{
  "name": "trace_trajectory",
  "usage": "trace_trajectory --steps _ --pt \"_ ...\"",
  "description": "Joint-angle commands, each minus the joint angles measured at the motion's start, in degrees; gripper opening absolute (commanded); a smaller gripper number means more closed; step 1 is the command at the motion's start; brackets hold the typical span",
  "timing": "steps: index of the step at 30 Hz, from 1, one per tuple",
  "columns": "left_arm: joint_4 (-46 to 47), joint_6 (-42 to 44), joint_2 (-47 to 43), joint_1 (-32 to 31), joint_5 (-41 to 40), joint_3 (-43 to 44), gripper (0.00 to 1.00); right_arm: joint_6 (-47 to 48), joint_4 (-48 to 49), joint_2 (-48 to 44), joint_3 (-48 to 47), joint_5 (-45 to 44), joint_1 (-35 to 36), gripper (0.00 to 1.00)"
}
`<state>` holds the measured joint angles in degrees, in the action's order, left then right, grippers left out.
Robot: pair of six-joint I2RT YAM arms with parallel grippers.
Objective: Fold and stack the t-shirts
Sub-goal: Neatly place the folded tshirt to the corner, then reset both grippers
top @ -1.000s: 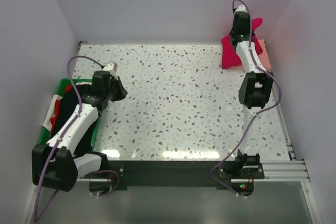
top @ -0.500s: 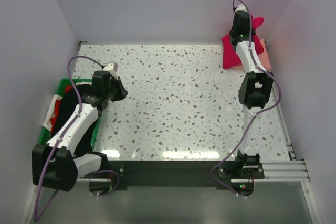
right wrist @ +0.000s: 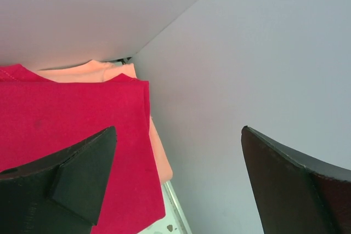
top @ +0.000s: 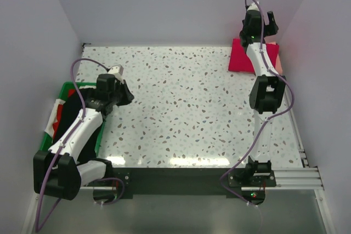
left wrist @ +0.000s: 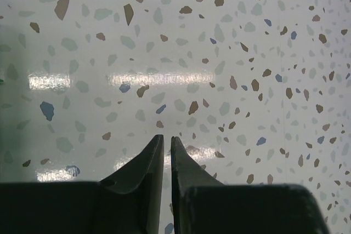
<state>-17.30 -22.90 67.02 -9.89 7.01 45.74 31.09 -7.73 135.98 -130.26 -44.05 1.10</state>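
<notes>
red shirt (top: 249,60): lying folded flat in the far right corner of the table (top: 186,102), on top of the pink shirt, close to the wall (right wrist: 263,53)
pink shirt (right wrist: 82,72): lying underneath, only its far and right edges peeking out past the red one
right gripper (right wrist: 178,130): hovering above the stack, fingers (right wrist: 82,173) spread wide, holding nothing, not touching cloth
left gripper (left wrist: 167,138): hanging over bare table just beside the crate (top: 64,85), fingers nearly pinched together with a thin slit between, gripping nothing
crate: sitting at the left table edge with dark, red and white cloth (top: 67,105) in it; cannot tell what the pieces are
progress: both shirts seeming folded and stacked, edges sitting slightly offset
handling: shirts looking light, soft and floppy, likely sagging and unfolding if lifted by one point; not fragile
where to grip: if squaring up, pinching both layers at a folded edge on the side away from the wall is looking safest; pulling the top layer alone is risking sliding it off
</notes>
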Motion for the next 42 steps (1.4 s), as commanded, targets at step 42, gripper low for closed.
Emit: trace_trajectory --steps 42 --pt "1.74 1.19 -10.6 0.13 1.61 0.32 0.18 -49.36 -5.81 -61.52 68.54 34.47 16.12 0.99"
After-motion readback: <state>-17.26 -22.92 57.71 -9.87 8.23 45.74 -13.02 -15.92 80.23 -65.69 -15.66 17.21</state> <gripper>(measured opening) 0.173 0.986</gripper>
